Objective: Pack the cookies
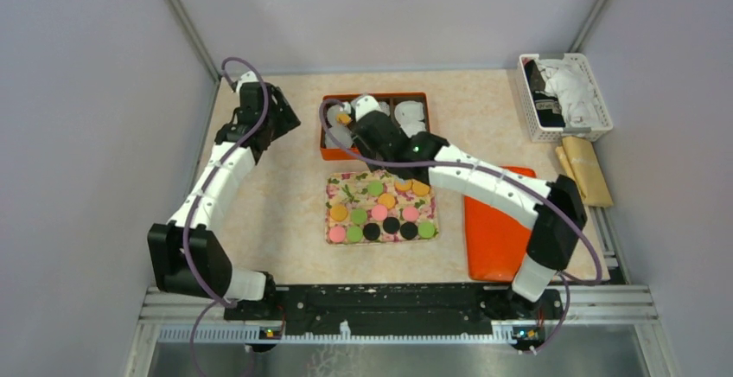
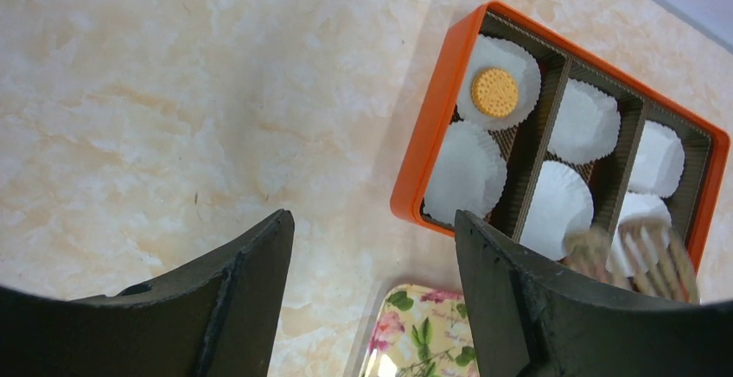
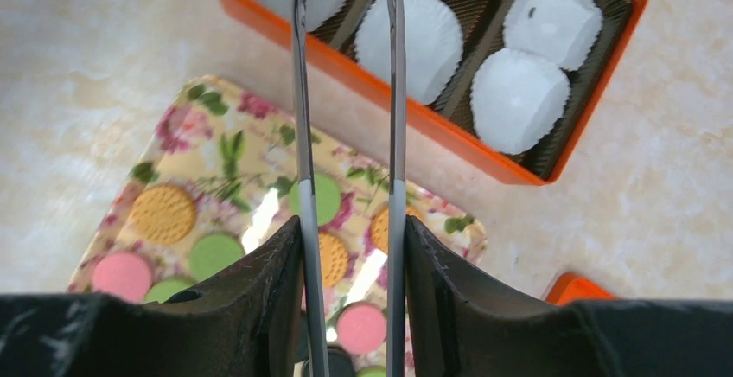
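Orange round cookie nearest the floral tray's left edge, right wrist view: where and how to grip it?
Pinch the orange round cookie across its thin rim, coming from straight above. It lies flat on the floral tray, so only the edge can be gripped. The green round cookie close beside it probably blocks that side.

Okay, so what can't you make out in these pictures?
Top view: the right arm covers much of the orange box, hiding what's inside there.
Right wrist view: the tweezers run off the top edge, so whatever their tips hold is unseen.
Left wrist view: those tips are blurred.
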`<control>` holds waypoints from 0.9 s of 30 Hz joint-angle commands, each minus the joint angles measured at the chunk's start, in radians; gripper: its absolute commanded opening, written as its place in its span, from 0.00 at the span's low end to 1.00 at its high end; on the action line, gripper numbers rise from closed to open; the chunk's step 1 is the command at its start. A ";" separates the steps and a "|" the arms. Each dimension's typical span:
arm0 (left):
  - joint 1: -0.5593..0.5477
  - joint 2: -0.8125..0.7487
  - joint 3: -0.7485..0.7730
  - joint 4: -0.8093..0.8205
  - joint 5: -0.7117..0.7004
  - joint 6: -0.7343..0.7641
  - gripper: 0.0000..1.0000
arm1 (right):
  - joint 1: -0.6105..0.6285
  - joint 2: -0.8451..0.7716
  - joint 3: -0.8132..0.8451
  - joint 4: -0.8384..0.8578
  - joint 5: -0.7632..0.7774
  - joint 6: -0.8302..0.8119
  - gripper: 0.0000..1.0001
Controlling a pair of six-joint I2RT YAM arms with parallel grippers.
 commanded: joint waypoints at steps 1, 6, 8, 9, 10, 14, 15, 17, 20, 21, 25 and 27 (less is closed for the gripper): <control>0.056 0.045 0.072 0.012 0.041 -0.047 0.75 | 0.073 -0.136 -0.102 0.037 -0.031 0.034 0.41; 0.114 0.105 0.094 0.007 0.094 -0.076 0.74 | 0.107 -0.264 -0.238 0.045 -0.142 0.087 0.41; 0.130 0.121 0.092 0.010 0.108 -0.080 0.74 | 0.118 -0.308 -0.303 0.059 -0.178 0.095 0.41; 0.135 0.126 0.089 0.012 0.115 -0.081 0.74 | 0.123 -0.326 -0.327 0.067 -0.195 0.095 0.41; 0.137 0.130 0.085 0.012 0.120 -0.081 0.74 | 0.128 -0.342 -0.350 0.073 -0.214 0.097 0.41; 0.137 0.134 0.062 0.010 0.159 -0.090 0.73 | 0.146 -0.375 -0.412 0.081 -0.272 0.104 0.42; 0.137 0.134 0.056 0.008 0.169 -0.091 0.73 | 0.151 -0.380 -0.421 0.078 -0.280 0.106 0.42; 0.137 0.128 0.045 0.007 0.184 -0.092 0.72 | 0.168 -0.391 -0.438 0.076 -0.294 0.106 0.43; 0.138 0.115 0.030 0.008 0.189 -0.091 0.72 | 0.198 -0.399 -0.454 0.071 -0.311 0.107 0.43; 0.138 0.110 0.027 0.008 0.191 -0.091 0.72 | 0.209 -0.398 -0.459 0.070 -0.316 0.111 0.43; 0.138 0.090 0.018 0.012 0.206 -0.090 0.72 | 0.233 -0.384 -0.482 0.077 -0.333 0.128 0.43; 0.137 0.083 0.016 0.016 0.208 -0.087 0.73 | 0.243 -0.372 -0.485 0.082 -0.333 0.133 0.43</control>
